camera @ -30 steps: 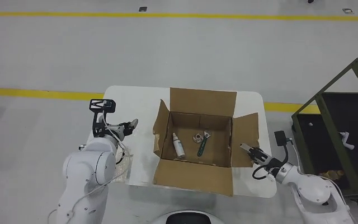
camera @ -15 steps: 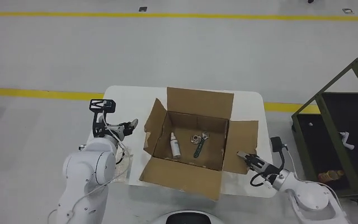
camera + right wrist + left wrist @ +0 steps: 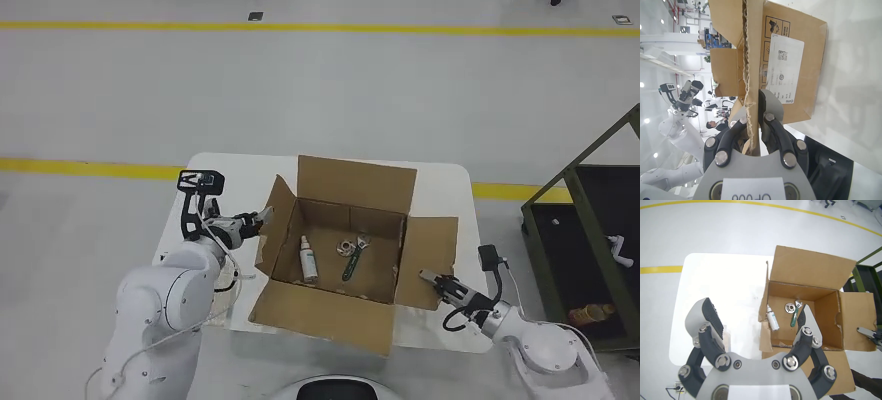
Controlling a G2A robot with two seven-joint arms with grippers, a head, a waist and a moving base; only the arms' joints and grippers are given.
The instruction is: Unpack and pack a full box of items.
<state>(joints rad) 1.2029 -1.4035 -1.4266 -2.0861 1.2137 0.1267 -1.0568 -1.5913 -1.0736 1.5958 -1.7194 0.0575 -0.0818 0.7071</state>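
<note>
Edge of box flap (image 3: 748, 72) sits pinched in right end effector (image 3: 752, 100).

**Around the work area**

A white table (image 3: 240, 180) with rounded corners stood on a pale grey floor (image 3: 300, 90). One yellow line (image 3: 90, 167) ran across the floor and passed behind the table's far edge, showing again on its other side. A second yellow line (image 3: 300, 26) lay well beyond it. Two small dark plates (image 3: 256, 16) (image 3: 620, 19) sat in the floor near that far line. A green-framed rack (image 3: 600, 230) with a dark inside stood off the table's right end. In the left wrist view, a floor socket (image 3: 678, 388) with a thin cable lay near one corner of the table (image 3: 715, 275).
</note>
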